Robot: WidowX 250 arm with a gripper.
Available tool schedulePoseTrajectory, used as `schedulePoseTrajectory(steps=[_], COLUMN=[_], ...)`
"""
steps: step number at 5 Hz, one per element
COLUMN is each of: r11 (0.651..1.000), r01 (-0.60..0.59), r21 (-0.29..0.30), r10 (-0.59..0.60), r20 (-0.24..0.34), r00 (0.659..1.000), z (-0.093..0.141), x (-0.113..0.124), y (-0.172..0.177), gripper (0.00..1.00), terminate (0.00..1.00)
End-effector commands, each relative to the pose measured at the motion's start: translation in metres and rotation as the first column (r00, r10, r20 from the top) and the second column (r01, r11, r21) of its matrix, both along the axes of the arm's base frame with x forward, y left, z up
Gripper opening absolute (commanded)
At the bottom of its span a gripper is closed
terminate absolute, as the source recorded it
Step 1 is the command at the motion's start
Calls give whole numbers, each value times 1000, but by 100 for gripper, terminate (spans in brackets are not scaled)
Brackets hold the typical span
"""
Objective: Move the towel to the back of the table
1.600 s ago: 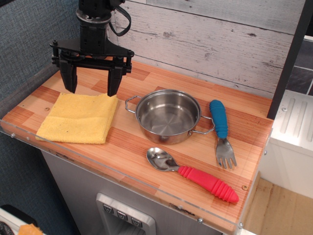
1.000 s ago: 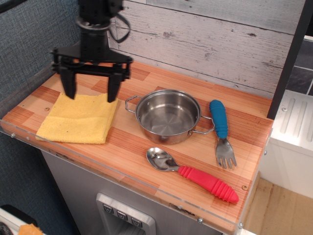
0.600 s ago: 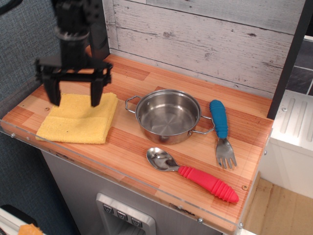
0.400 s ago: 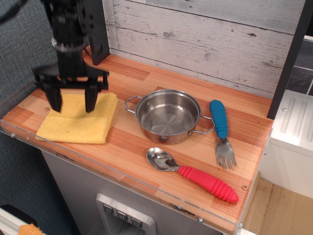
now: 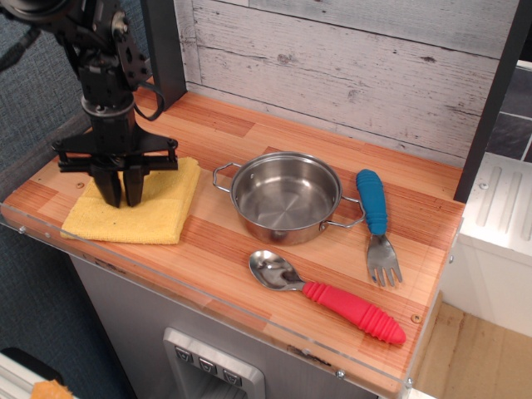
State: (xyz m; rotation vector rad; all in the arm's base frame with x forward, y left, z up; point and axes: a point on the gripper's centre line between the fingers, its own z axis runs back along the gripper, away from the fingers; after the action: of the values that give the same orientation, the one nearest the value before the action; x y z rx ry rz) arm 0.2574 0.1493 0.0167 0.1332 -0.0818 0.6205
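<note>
The yellow folded towel lies flat at the front left corner of the wooden plank table. My black gripper points straight down onto the middle of the towel. Its two fingers are drawn together with their tips pressed into the cloth, pinching it. The towel's centre is hidden under the fingers. The back of the table behind the towel is bare wood.
A steel pot with two handles stands just right of the towel. A blue-handled fork lies right of the pot and a red-handled spoon in front of it. A grey plank wall backs the table.
The gripper was wide open above the towel's back edge. It has moved left and forward, come down onto the towel's middle, and its fingers have shut together on the cloth.
</note>
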Motion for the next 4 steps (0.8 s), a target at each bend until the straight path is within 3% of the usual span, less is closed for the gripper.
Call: schedulePoseTrajectory(steps=[1, 4], r11=[1000, 986], r01=[22, 163], r21=[0, 11], r10=[-22, -164], r20=[26, 66], r00=[999, 984], z=[-4, -5], x=[13, 60], y=[8, 3], gripper=[0, 0], terminate=[0, 0])
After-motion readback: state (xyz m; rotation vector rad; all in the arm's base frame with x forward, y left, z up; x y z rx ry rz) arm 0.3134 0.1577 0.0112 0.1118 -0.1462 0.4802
